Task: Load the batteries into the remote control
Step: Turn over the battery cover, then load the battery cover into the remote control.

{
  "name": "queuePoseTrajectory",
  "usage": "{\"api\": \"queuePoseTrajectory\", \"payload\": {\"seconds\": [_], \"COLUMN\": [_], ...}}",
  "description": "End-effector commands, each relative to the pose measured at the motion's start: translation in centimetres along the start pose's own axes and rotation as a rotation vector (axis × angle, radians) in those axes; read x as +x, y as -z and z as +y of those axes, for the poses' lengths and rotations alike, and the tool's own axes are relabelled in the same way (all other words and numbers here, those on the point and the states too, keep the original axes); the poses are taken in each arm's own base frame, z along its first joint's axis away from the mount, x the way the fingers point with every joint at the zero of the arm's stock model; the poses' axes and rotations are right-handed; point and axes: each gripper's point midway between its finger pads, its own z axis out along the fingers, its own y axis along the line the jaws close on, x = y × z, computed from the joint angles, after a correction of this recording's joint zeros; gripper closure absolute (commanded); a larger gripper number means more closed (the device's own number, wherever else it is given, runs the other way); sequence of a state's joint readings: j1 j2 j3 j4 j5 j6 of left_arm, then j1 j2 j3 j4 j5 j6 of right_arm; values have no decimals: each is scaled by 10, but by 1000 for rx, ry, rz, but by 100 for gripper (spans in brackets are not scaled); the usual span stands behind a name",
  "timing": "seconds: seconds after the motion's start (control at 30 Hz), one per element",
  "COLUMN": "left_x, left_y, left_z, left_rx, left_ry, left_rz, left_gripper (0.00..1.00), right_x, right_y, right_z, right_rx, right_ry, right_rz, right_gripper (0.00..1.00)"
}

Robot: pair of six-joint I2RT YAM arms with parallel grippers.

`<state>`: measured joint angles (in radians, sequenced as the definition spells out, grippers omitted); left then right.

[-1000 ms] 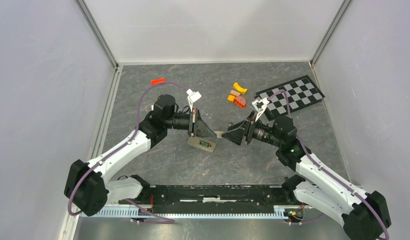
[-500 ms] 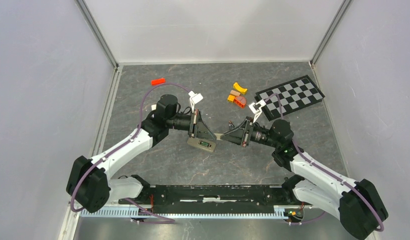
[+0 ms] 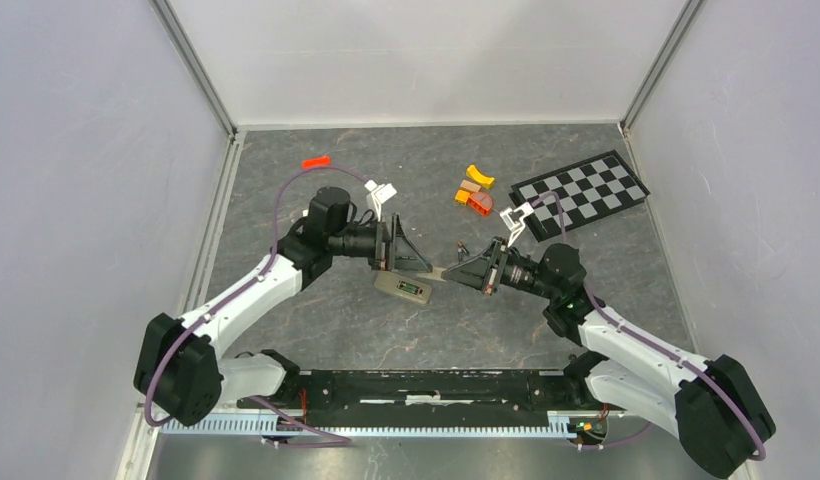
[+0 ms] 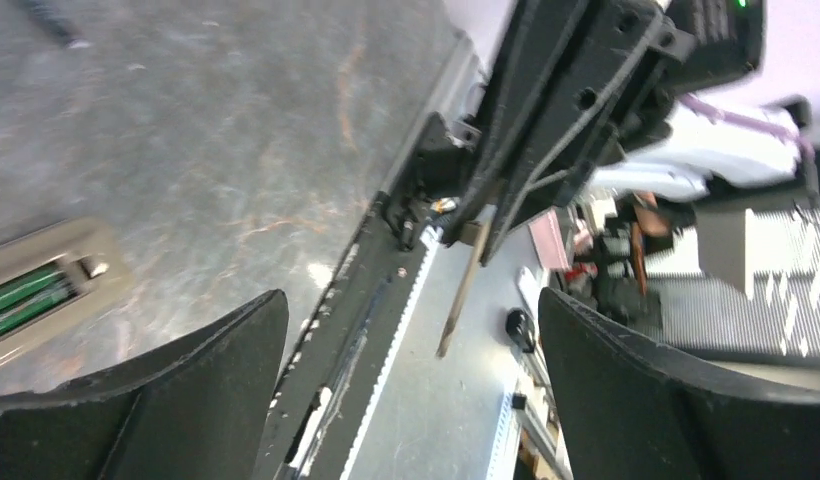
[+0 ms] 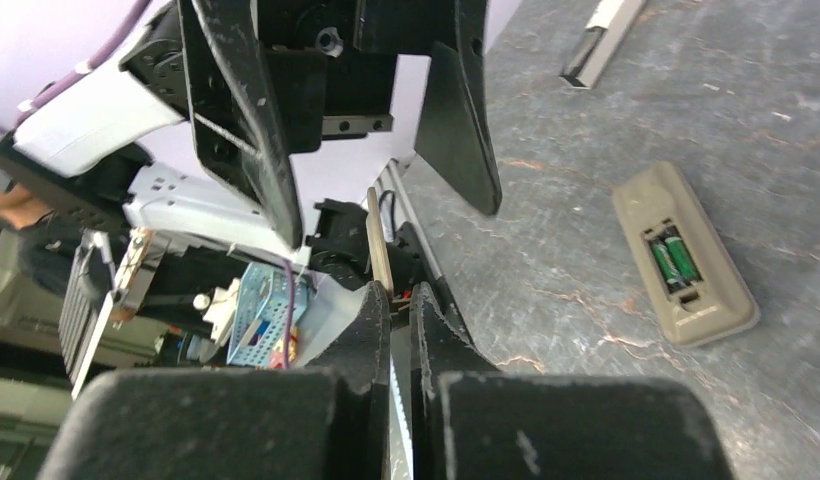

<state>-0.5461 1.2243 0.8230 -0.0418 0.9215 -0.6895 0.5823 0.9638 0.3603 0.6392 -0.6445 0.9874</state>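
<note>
Two batteries (image 5: 672, 258) lie in the recess of the remote control (image 5: 711, 305). The right jaws pinch a thin tan cover (image 5: 378, 235), not yet fitted; the left jaws gape wide.

You had the remote control (image 3: 404, 288) lying at the table's (image 3: 426, 165) middle, the batteries (image 5: 674, 258) in its recess. A thin strip (image 5: 379, 235) sat just right of it, between your left gripper (image 4: 411, 310) and right gripper (image 5: 398, 295). The blocks (image 3: 473, 190) lay behind, the checkerboard (image 3: 580, 192) to their right
</note>
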Motion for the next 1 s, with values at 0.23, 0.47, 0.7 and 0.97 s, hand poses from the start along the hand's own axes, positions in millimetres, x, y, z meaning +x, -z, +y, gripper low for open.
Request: {"api": "queuePoseTrajectory", "payload": {"seconds": [0.23,0.47,0.7,0.97], "left_x": [-12,0,-1,6], "left_y": [68,81,74,68], "left_z": [141,174,186,203], "left_rx": [-736,-861,-834,-852], "left_ry": [139,203,235,240], "left_rz": [-266,-342,-411,-361], "left_gripper": [4,15,26,27], "right_x": [36,55,49,64], "right_y": [8,-17,-49,-70], "right_z": [-86,-101,-111,-131], "right_rx": [338,418,442,524], "right_ry": [-257,-320,-346,-421], "right_rz": [-76,-48,-58,39], "right_gripper": [100,100,100,100]}}
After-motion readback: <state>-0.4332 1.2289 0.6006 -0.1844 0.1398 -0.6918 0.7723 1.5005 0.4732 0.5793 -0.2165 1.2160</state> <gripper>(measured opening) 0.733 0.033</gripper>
